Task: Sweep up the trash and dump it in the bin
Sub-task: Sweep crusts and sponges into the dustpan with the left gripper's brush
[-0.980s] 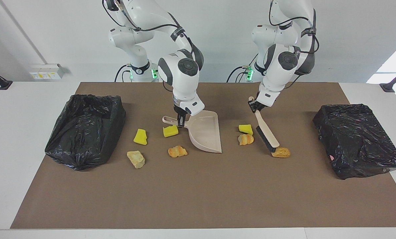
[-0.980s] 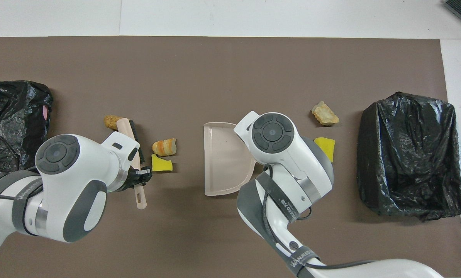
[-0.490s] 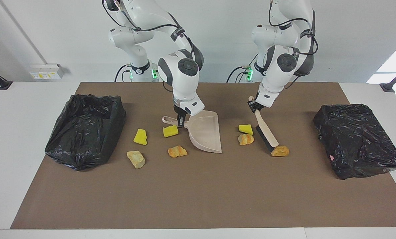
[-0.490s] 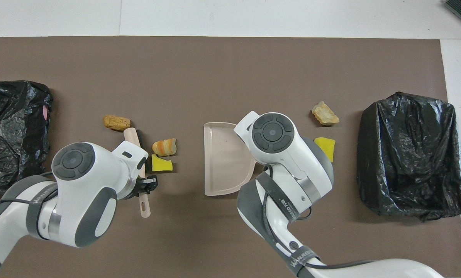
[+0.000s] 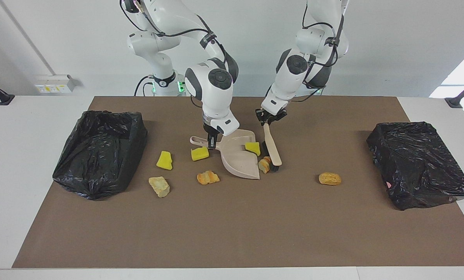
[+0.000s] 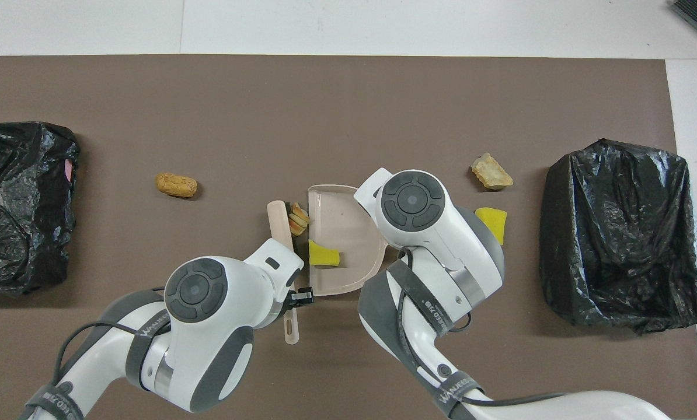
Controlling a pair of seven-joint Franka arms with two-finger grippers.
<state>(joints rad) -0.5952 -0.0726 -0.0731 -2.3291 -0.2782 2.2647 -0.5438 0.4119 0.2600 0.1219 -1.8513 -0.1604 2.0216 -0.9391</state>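
Facing view, hidden: the right tool sits low under its white wrist; its fingertips are dark and small against the dustpan handle, clenched on it.
Facing view, left arm: it comes down from the upper right of centre and slants toward mid-frame; the left tool is clenched on the top of the brush handle.
Facing view, brush axis: long axis runs from upper left to lower right, bristle end down on the brown mat at the dustpan's open edge.
Facing view, trash: a yellow sponge piece lies on the pan; a striped bread lump is pressed between bristles and the pan's edge. A yellow block, a yellow chunk, an orange lump and a pale lump lie left of the pan; a brown roll lies alone at right of centre.
Facing view, bins: black-lined bins sit at frame left and frame right on the tabletop.
Overhead view, hidden: the right arm's wrist covers the pan handle, its tool, and two of the chunks; most of the yellow chunk shows.
Overhead view, left tool: at lower centre, gripping the brush, whose handle points to the frame's bottom.
Overhead view, trash: sponge piece in the pan, striped lump at its edge, brown roll at left, pale lump at upper right.
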